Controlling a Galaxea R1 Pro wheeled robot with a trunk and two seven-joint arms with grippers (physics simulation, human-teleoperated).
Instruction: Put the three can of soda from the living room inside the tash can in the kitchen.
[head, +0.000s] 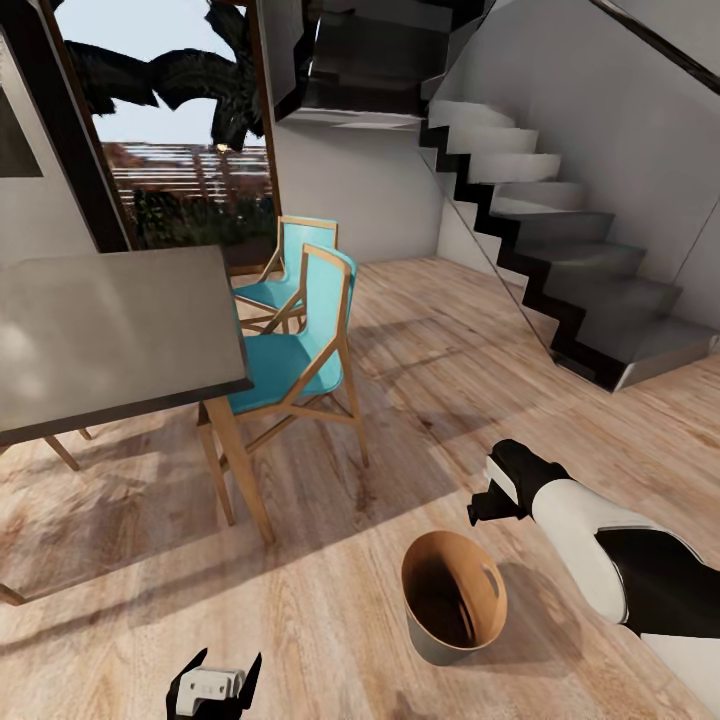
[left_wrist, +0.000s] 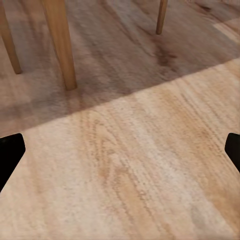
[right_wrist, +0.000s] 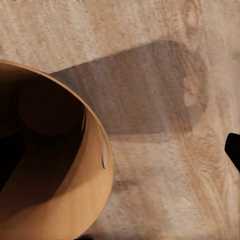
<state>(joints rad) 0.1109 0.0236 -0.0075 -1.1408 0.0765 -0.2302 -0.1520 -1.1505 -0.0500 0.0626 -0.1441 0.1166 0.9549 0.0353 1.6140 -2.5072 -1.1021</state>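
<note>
The tash can (head: 453, 597), grey outside and coppery brown inside, stands on the wood floor at the front right, with its handle slot toward my right arm. My right gripper (head: 488, 497) hangs just behind and above its rim. In the right wrist view the bin's rim (right_wrist: 102, 150) runs between the wide-apart fingers of that gripper (right_wrist: 120, 155), which is open. My left gripper (head: 215, 686) is open over bare floor at the front left, and its wrist view shows its fingers (left_wrist: 11, 150) spread wide. The cans of soda are out of view.
A grey table (head: 110, 330) with wooden legs stands at the left, with two turquoise chairs (head: 290, 355) beside it. A grey staircase (head: 560, 260) climbs at the right. Behind the table is a large window (head: 170, 150). Open plank floor lies between chairs and stairs.
</note>
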